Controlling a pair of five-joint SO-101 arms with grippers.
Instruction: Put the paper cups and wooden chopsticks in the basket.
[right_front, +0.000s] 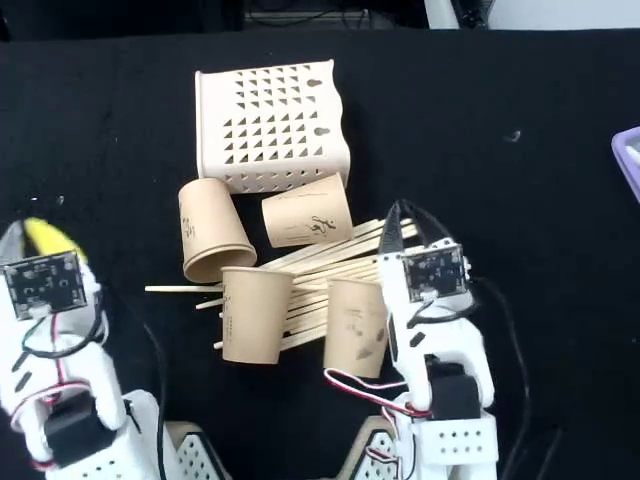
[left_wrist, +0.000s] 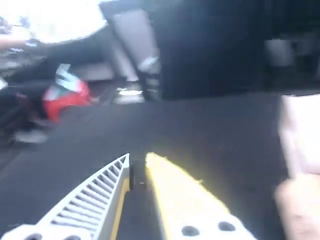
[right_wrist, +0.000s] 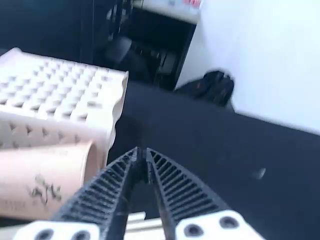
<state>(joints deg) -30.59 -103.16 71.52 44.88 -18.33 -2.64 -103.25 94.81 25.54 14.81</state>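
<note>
The cream perforated basket (right_front: 272, 125) lies on its side at the back of the black table; it shows too in the right wrist view as the basket (right_wrist: 55, 95). Several brown paper cups lie on their sides in front of it: one cup (right_front: 210, 230), another (right_front: 306, 211), a third (right_front: 254, 314) and one (right_front: 357, 326) beside my right arm. A bundle of wooden chopsticks (right_front: 310, 272) lies under them. My right gripper (right_front: 402, 215) (right_wrist: 141, 152) is shut and empty, above the chopsticks' right ends, next to a cup (right_wrist: 45, 180). My left gripper (right_front: 38, 232) (left_wrist: 137, 161), yellow and white, is shut and empty at the table's left.
A purple object (right_front: 628, 155) sits at the right edge of the table. Bare black tabletop (right_front: 500, 150) stretches right of the basket and on the left near my left arm. Beyond the table is a cluttered room.
</note>
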